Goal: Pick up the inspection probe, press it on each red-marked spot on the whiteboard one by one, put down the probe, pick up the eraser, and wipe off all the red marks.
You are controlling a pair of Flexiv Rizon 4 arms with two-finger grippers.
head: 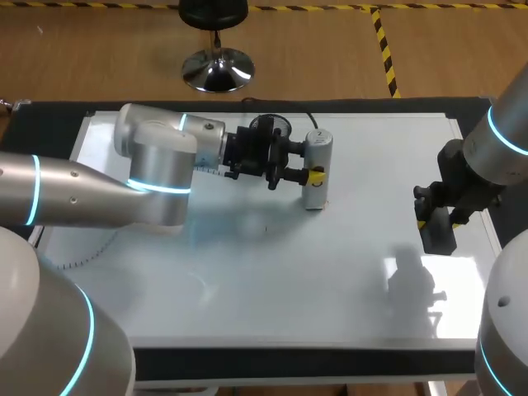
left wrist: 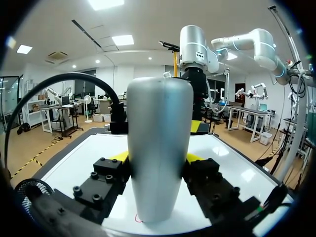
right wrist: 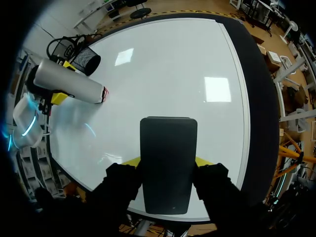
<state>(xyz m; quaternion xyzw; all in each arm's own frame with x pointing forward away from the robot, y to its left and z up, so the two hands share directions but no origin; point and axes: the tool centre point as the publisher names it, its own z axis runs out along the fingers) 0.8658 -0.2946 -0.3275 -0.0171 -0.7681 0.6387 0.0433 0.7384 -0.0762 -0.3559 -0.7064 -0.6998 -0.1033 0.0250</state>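
Clamps the inspection probe upright in the left gripper, jaws tight on its two sides, tip down on the whiteboard right at a small red mark. Grips the eraser from both sides in the right gripper, low at the board's right edge, well apart from the probe. Looks like mid-pressing: leaves any further marks (too faint to count), setting the probe down and all the wiping yet to do.
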